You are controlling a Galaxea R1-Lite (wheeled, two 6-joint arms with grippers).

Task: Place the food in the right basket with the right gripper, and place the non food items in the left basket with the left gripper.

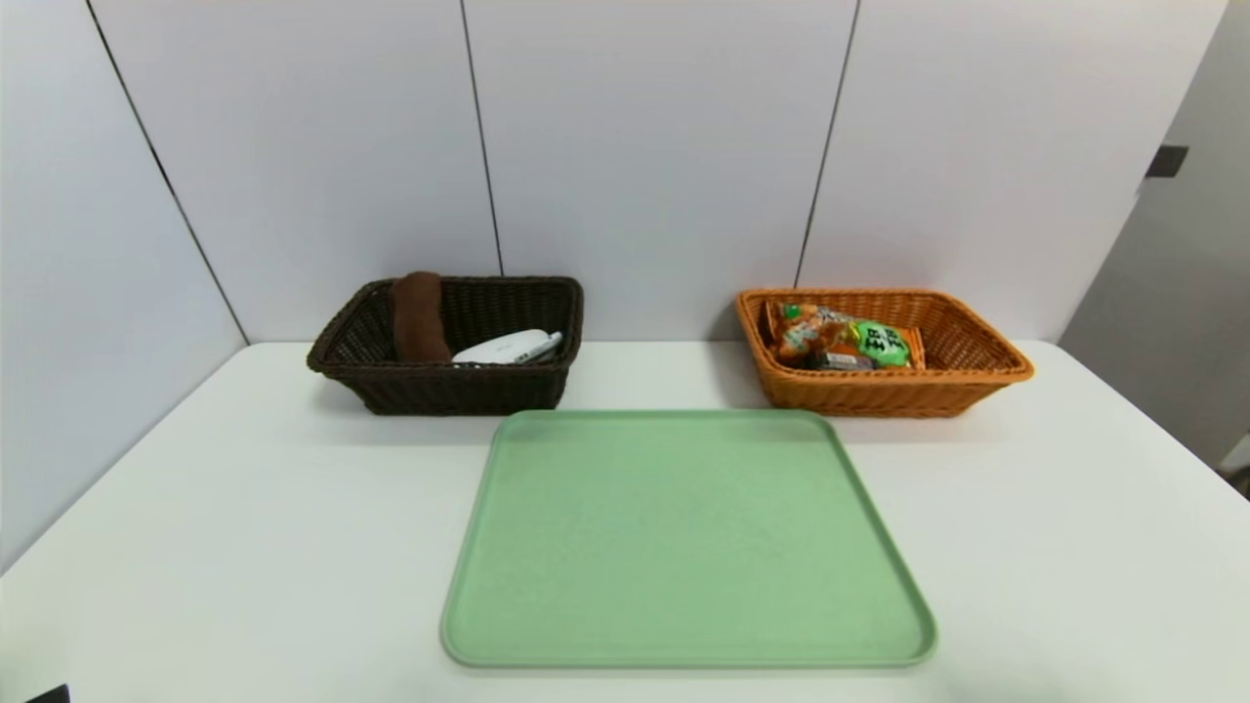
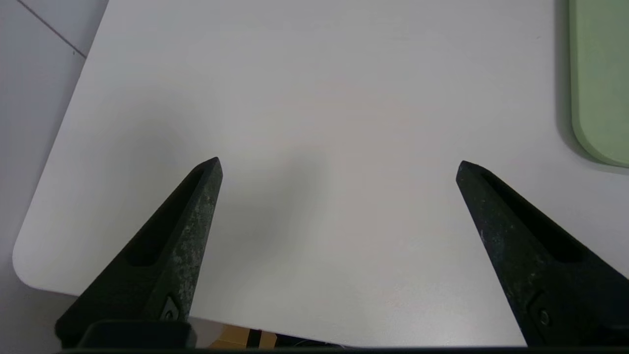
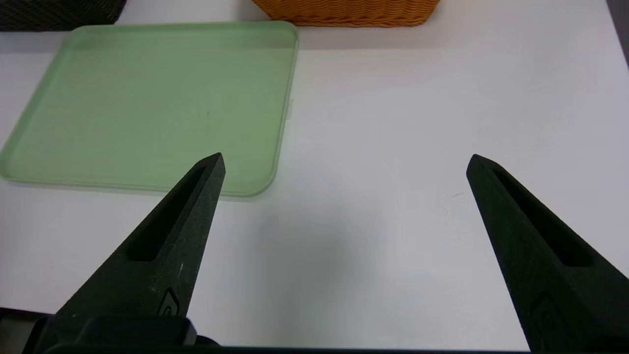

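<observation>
1. The green tray [image 1: 684, 537] sits in the middle of the head view, on the white table [image 1: 244, 547]. Nothing lies on it. So I think the sorting is done, and the step now is just to park both arms.

2. The dark basket [image 1: 449, 386] is at the upper left of the tray. Inside it are a brown cloth [image 1: 418, 317] leaning on the back wall and a white gadget [image 1: 506, 348] lying flat. These are the things that are not food.

3. The orange basket [image 1: 884, 391] is at the upper right of the tray. The snack bags [image 1: 845, 340] lie in it, near its left end. That is the food.

4. The left gripper [image 2: 339, 164] is over bare table, with only a corner of the tray at the right edge of its own view. Its fingers [image 2: 196, 216] are spread wide and hold nothing.

5. The right gripper [image 3: 344, 160] is over bare table beside the tray's near corner. Its fingers [image 3: 189, 211] are spread wide too, with nothing between them.

6. To end well, I would keep both arms low and slow, well away from the baskets, so nothing gets bumped or tipped.

7. Take one last look at the tray and the table around it. I see no stray thing there.
</observation>
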